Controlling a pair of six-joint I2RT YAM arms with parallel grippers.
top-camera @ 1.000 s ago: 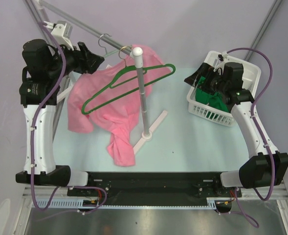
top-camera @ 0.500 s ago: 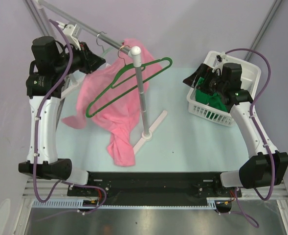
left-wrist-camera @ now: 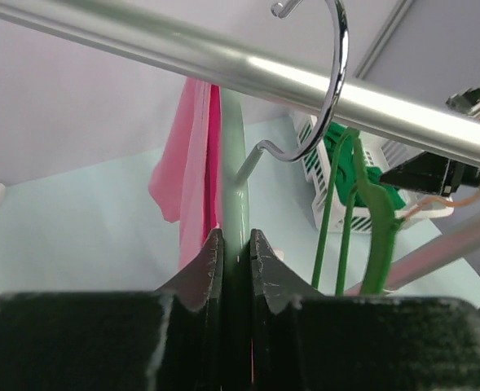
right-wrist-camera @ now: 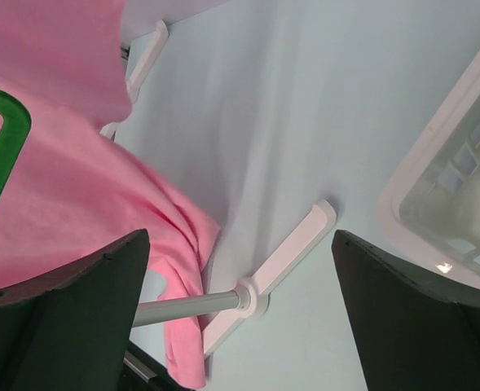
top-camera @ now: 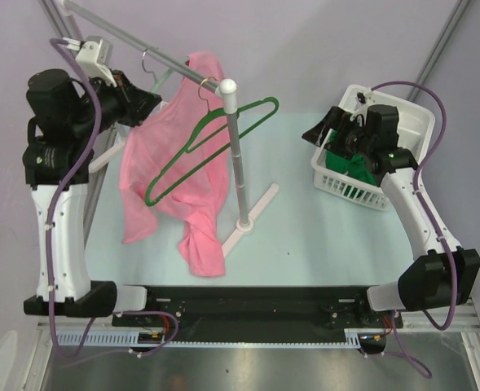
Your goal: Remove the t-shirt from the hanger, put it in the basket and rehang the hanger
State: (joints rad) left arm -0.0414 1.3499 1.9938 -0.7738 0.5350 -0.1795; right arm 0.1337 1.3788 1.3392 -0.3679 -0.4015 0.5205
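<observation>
Now; basket (top-camera: 350, 193) holds green cloth (top-camera: 351, 168); left tool (top-camera: 146, 104) pinches pale hanger (top-camera: 174, 155); right tool (top-camera: 316, 133) open

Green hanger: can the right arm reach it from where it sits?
Probably yes. The right gripper is open and faces the near end of the hanger with open space between; only the rack post stands close by.

Robotics lab: bolted arms (top-camera: 60, 220), black mounting rail (top-camera: 256, 297), plain lavender-grey walls (top-camera: 321, 41).
</observation>
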